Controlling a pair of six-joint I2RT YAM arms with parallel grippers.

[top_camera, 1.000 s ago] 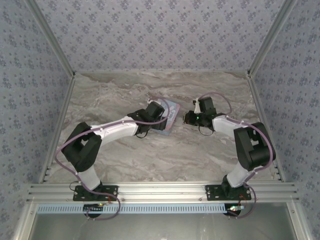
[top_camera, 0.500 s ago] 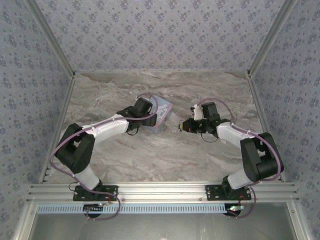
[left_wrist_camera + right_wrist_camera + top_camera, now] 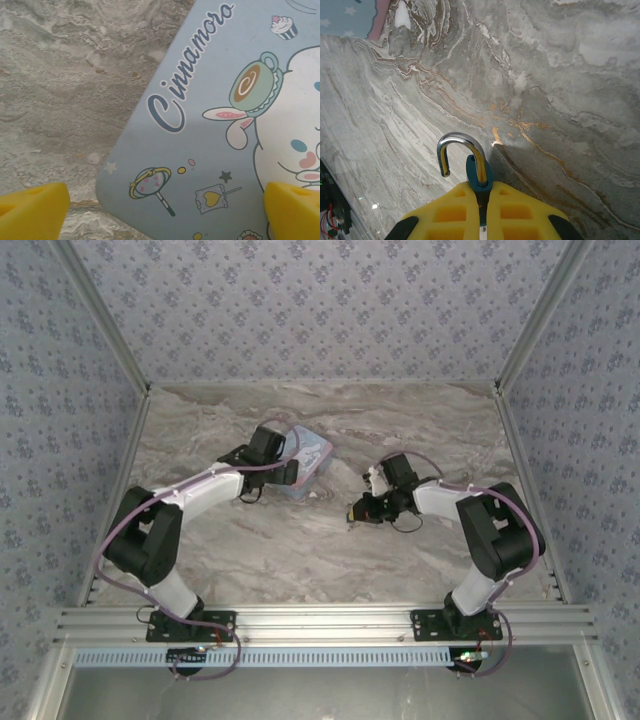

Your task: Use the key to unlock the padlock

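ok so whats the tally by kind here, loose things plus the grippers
tin box: 1
padlock: 1, clamped in the right gripper
grippers: 2, left gripper open above the tin box, right gripper shut
total: 4

Soft, even light falls from above on the marbled counter [image 3: 330, 550] in the top view. The arms throw only faint, blurred shadows, and small things read coarse at this range. From the left wrist the printed tin [image 3: 215, 130] is crisp and free of glare, while the left hand [image 3: 165, 215] shows yellow fingertips [image 3: 30, 210] out of focus at the bottom corners. From the right wrist the shackle of the padlock [image 3: 471, 177] carries bright streaks — a dark wedge of shadow lies on the stone beside it — and the right hand [image 3: 482, 212], close to the lens, is slightly soft.
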